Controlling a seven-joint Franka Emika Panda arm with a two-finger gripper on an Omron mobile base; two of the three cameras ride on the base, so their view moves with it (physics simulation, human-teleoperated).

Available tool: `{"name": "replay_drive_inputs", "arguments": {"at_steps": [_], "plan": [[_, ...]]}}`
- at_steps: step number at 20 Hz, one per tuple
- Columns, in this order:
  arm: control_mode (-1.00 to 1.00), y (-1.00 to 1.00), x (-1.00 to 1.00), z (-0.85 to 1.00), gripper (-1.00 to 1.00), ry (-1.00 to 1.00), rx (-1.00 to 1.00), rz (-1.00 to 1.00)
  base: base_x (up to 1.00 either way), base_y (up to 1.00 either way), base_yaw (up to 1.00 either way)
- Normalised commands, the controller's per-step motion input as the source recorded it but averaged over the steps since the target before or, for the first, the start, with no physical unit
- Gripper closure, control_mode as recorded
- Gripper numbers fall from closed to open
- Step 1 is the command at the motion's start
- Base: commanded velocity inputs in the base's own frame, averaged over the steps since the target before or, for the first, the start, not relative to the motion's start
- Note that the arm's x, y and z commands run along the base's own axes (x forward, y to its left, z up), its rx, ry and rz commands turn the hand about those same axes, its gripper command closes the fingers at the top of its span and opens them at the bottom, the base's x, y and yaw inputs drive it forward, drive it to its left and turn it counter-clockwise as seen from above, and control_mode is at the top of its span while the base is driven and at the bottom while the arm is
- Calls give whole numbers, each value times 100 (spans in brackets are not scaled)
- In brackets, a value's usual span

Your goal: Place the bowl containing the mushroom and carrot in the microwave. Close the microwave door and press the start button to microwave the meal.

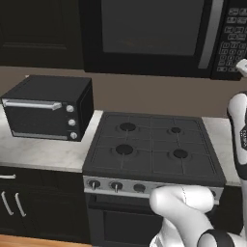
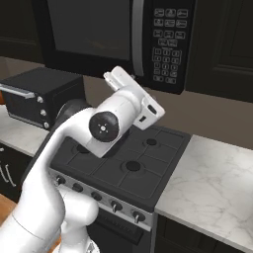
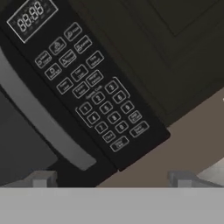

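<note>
A: Hand view: the microwave (image 3: 94, 87) keypad runs slantwise across the picture, with the lit display at the upper left and the pale buttons below it. The silver handle of the microwave door (image 3: 26, 144) lies along the left.

B: And the fingers (image 3: 109, 179)?

A: Two grey tips rise at the bottom edge, well apart, nothing between them. They are spread.

B: Where does the microwave sit in the room?

A: In the left base view it hangs on the far wall above the stove (image 1: 152, 144), door shut, keypad at its right end. In the right base view the white hand is raised just before the door handle and keypad, above the stove.

B: What else is there?

A: A black toaster oven (image 1: 48, 108) with knobs stands on the counter (image 1: 43, 154) left of the stove. More pale counter lies to the stove's right.
</note>
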Motion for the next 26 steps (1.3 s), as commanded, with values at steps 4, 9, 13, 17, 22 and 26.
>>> {"name": "replay_drive_inputs", "arguments": {"at_steps": [4, 9, 13, 17, 22, 26], "plan": [[-100, -50, 0, 5, -100, 0, 31, 0, 0, 0, 0], [-100, -37, 0, -1, -100, 5, 33, 0, 0, 0, 0], [-100, -2, 0, -1, -100, 14, 23, 0, 0, 0, 0], [-100, 29, 0, -5, -100, 5, 2, 1, 0, 0, 0], [-100, 38, 1, -15, 100, -1, 0, 2, 0, 0, 0], [-100, 32, 10, -25, 100, -4, 0, 2, 0, 0, 0]]}}
